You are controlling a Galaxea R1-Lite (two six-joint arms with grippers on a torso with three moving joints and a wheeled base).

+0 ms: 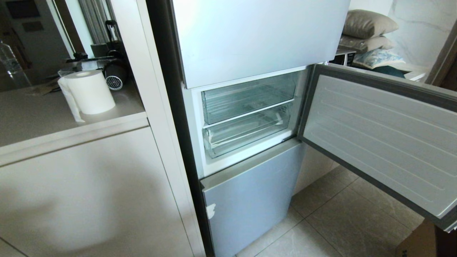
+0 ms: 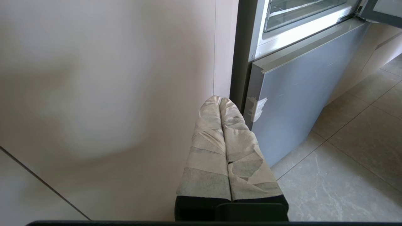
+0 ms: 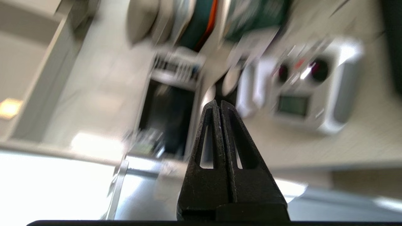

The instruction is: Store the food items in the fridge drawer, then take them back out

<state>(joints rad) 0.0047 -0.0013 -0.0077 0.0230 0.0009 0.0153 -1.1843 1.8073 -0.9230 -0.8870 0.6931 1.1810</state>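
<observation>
Your fridge drawer (image 1: 246,134) sits pushed in behind the open middle door (image 1: 382,142), lower of two clear bins. No food items visible. Right gripper (image 3: 219,103) is pinched fully closed, empty, aimed at blurred clutter, drawer not in its view. Left gripper (image 2: 220,99) closed, empty, low by the bottom door (image 2: 298,88), below the drawer.

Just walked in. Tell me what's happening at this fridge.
Nothing is being handled right now. The fridge's middle door hangs wide open, showing two clear plastic drawers, both pushed in, with no food visible in them. The left gripper, fingers wrapped in tape, is shut and parked low beside the fridge's bottom door. The right gripper is shut and empty, out of the head view, facing a blurred counter with a white appliance. A paper towel roll stands on the counter to the left.
</observation>
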